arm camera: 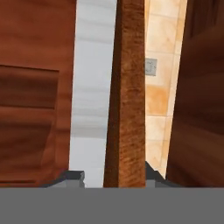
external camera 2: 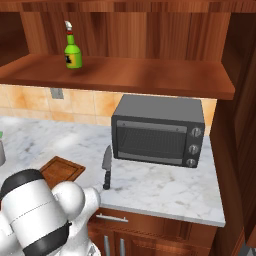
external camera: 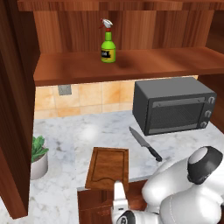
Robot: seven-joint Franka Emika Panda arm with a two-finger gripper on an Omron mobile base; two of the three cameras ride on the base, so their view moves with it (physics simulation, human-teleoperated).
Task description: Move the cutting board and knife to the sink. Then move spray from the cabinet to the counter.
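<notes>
**Gripper straddling the cutting board's near edge**

Gripper (arm camera: 114,177) low at the counter's front edge, hand view rolled on its side. The cutting board (external camera: 108,167) shows edge-on there, a thin brown woodgrain slab between the two dark fingertips (arm camera: 74,177), one on each side. Jaws narrow around the board edge; full contact cannot be told.

Board: flat rectangle, groove around the rim, near short end overhanging the front lip of the counter (external camera: 61,192), where the white hand sits. Counter is white marble with grey veining, smooth.

Knife (external camera: 145,143) lies flat just right of the board, apart from it: pointed grey steel blade toward the back, black handle toward the front. Just right of the blade tip stands a dark grey boxy toaster oven (external camera: 174,105) with three knobs.

Spray (external camera: 107,42), green bottle with dark label and white-and-red trigger, stands upright on the cabinet (external camera: 131,65) shelf, reddish-brown panelled wood, open shelf space on both sides.

Potted plant (external camera: 38,156) in a white pot left of the board, with bare marble between. Tan tile backsplash with a grey wall outlet (external camera: 64,89).
</notes>
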